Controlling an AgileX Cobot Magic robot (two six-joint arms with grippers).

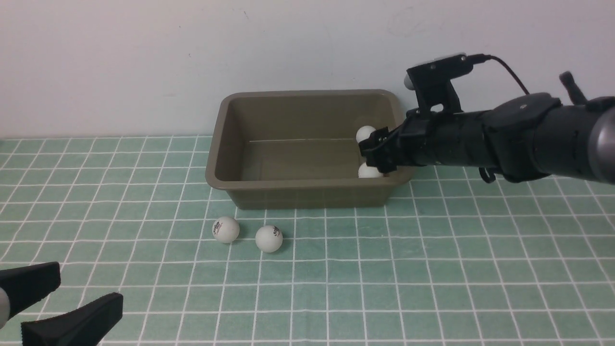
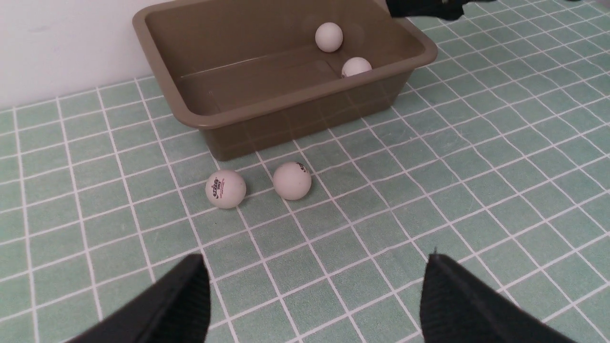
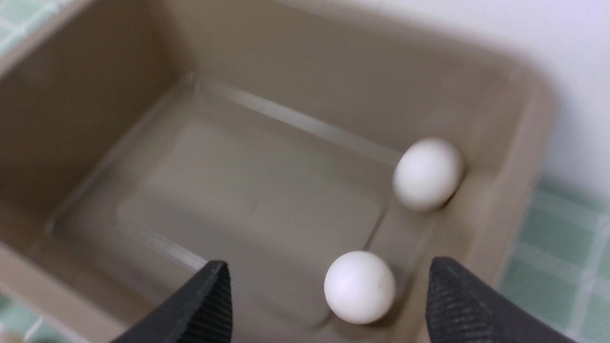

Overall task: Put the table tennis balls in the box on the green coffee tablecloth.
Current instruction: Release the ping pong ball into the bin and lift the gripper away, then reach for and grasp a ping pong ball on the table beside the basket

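Note:
The olive-brown box (image 1: 307,194) stands at the back of the green coffee tablecloth (image 1: 432,264). Two table tennis balls sit at its right end, one (image 1: 365,133) by the far wall and one (image 1: 367,172) by the near wall. In the right wrist view the far ball (image 3: 427,174) is blurred and the near ball (image 3: 360,287) is sharp. My right gripper (image 1: 372,154) hangs open over that end, holding nothing. Two more balls (image 1: 226,229) (image 1: 268,238) lie on the cloth in front of the box. My left gripper (image 1: 89,288) stands open at the near left, empty.
A white wall rises right behind the box. In the left wrist view the two loose balls (image 2: 225,189) (image 2: 292,180) lie side by side just ahead of the box's front wall (image 2: 286,128), with bare cloth between them and my left gripper (image 2: 314,259).

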